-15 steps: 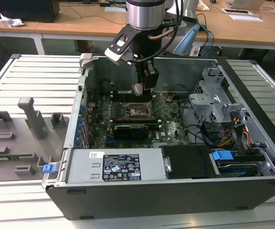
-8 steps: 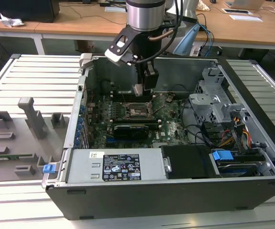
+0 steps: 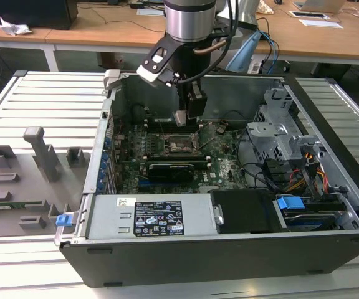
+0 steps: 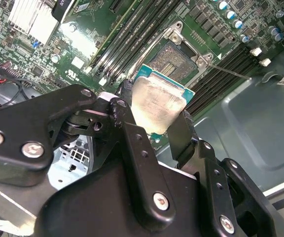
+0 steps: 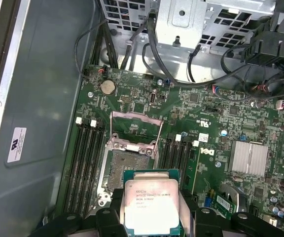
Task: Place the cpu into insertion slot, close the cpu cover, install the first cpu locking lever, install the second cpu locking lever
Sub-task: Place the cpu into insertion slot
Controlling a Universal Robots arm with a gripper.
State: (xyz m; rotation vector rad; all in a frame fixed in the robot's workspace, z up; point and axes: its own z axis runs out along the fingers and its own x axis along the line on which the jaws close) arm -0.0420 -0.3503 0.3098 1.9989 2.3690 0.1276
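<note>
Tool (image 4: 153, 108) is clamped on two opposite edges of the cpu (image 5: 151, 207), which hangs above the open insertion slot (image 5: 125, 167) on the motherboard (image 5: 206, 113); chip judged light, stiff, slick-topped and fragile underneath, so edges are the place to hold.

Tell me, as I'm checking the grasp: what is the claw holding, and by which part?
The claw holds the cpu, pinched by two opposite side edges, its metal top left bare.
</note>
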